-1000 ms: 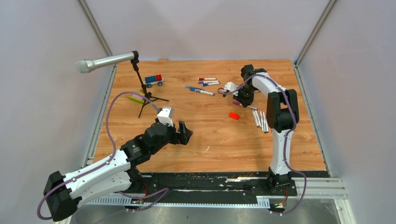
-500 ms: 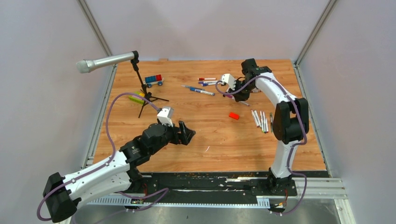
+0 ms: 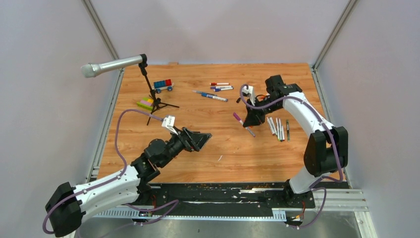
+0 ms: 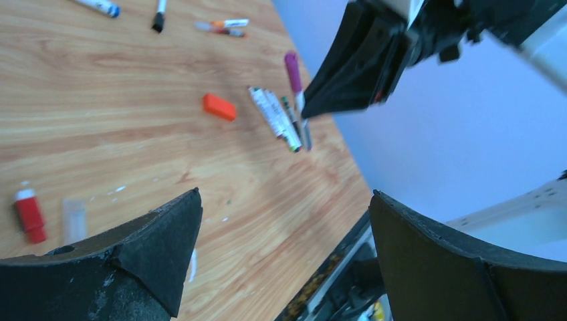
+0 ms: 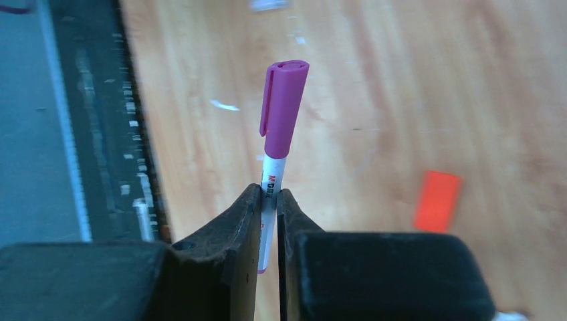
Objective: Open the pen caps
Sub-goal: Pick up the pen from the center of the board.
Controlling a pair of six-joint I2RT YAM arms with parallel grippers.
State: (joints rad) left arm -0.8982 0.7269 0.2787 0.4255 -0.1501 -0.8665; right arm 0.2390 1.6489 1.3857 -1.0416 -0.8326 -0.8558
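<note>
- Wood-grain desk inside a grey-walled cell; both arms are reaching in toward its middle.
- On the right side, the right gripper is clenching its jaws on the white barrel of a thin marker pen, just below the purple plastic cap.
- That cap is sitting fully on, pointing out toward the left arm. The pen appears to be hanging tilted, off the desk.
- Opposite it, the left gripper is hovering with jaws spread wide, grasping nothing, facing the purple cap but well apart from it.
- Around them:
  - a row of uncapped grey-white pens is lying just beside the right gripper;
  - several capped pens are waiting at the far side;
  - a loose red cap and a clear cap are lying near the left jaws;
  - a flat orange-red block is lying near the uncapped row.
- Step in hand, as I am judging it: bringing the left jaws onto the purple cap to pull it off.
- Doing it well:
  - lining the open jaws square across the cap before closing;
  - pinching the cap only, never the barrel;
  - pulling straight along the pen's length, not sideways, since a thin barrel is likely to pivot in the right jaws;
  - closing gently enough that the stubby cap is not squirting out.
</note>
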